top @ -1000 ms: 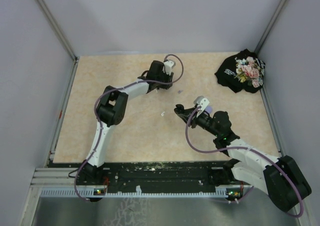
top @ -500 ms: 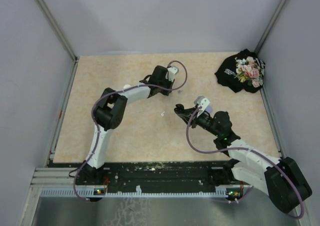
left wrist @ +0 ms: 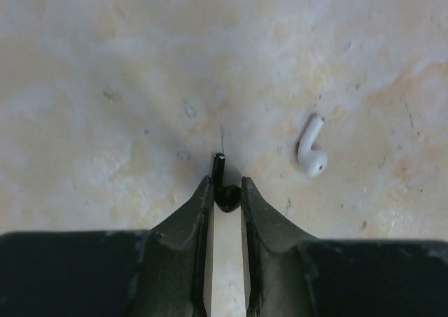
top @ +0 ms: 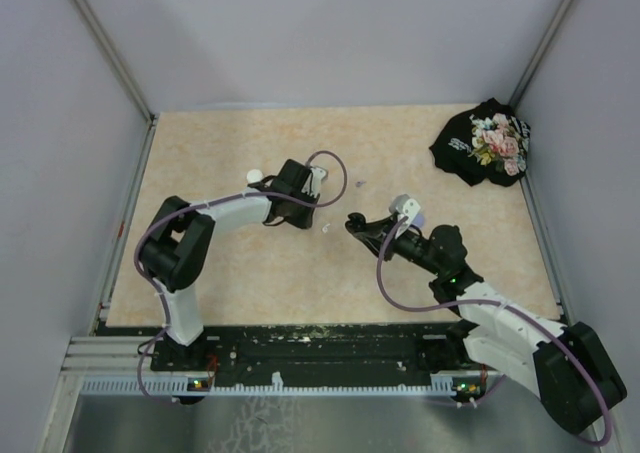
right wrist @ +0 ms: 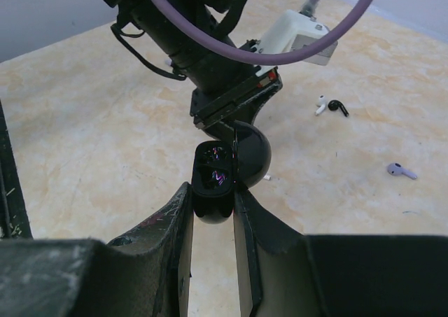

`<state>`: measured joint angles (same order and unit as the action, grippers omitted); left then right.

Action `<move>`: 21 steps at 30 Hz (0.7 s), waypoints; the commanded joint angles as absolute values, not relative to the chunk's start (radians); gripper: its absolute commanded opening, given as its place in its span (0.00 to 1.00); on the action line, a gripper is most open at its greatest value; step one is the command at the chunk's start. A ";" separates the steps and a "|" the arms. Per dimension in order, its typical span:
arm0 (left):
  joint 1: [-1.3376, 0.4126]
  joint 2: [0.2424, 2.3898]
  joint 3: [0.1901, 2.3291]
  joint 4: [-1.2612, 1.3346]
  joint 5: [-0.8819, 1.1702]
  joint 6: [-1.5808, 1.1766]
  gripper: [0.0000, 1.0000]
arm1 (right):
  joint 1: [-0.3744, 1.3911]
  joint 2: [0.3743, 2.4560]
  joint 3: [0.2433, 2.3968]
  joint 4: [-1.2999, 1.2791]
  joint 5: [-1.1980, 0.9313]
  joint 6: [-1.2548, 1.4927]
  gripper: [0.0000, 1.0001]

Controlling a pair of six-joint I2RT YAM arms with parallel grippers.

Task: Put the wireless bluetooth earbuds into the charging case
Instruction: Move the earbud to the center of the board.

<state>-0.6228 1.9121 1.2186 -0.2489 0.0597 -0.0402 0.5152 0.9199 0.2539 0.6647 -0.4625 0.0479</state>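
Note:
My left gripper (left wrist: pixel 226 185) is shut on a black earbud (left wrist: pixel 224 191) just over the table, with the stem poking out past the fingertips. In the top view the left gripper (top: pixel 305 218) sits mid-table. A white earbud (left wrist: pixel 310 149) lies just right of it, also seen in the top view (top: pixel 325 229). My right gripper (right wrist: pixel 212 198) is shut on an open black charging case (right wrist: pixel 215 180), lid (right wrist: pixel 253 156) swung back, its sockets empty. In the top view the right gripper (top: pixel 358 223) holds the case (top: pixel 351 219) facing the left gripper.
Past the case, a white earbud (right wrist: pixel 320 106), a black earbud (right wrist: pixel 338 107) and a purple earbud (right wrist: pixel 397 170) lie loose. A white round case (top: pixel 256 176) sits behind the left arm. A black floral cloth (top: pixel 482 143) is at the back right. Walls close three sides.
My left arm has swung from the back middle toward the near left, and its gripper now sits beside the white earbud. The right gripper with the case has barely moved.

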 commanded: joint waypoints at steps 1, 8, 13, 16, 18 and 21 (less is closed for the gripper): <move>-0.629 1.832 1.115 -0.321 0.024 -0.107 0.15 | 0.522 0.929 0.259 0.734 -0.516 0.069 0.00; -0.629 1.778 1.071 -0.380 -0.093 -0.135 0.34 | 0.522 0.957 0.262 0.761 -0.547 0.084 0.00; -0.629 1.789 1.095 -0.438 -0.177 -0.158 0.41 | 0.522 0.960 0.262 0.767 -0.554 0.085 0.00; -0.629 1.777 1.099 -0.461 -0.193 -0.165 0.45 | 0.522 0.956 0.261 0.766 -0.555 0.085 0.00; -0.629 1.767 1.094 -0.471 -0.209 -0.170 0.48 | 0.522 0.954 0.260 0.767 -0.555 0.086 0.00; -0.628 1.762 1.092 -0.493 -0.249 -0.179 0.51 | 0.522 0.955 0.258 0.769 -0.554 0.084 0.00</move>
<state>-0.6270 1.7855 1.0954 -0.4099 -0.1741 -0.1574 0.5152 0.9588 0.2531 0.6979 -0.5385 0.0761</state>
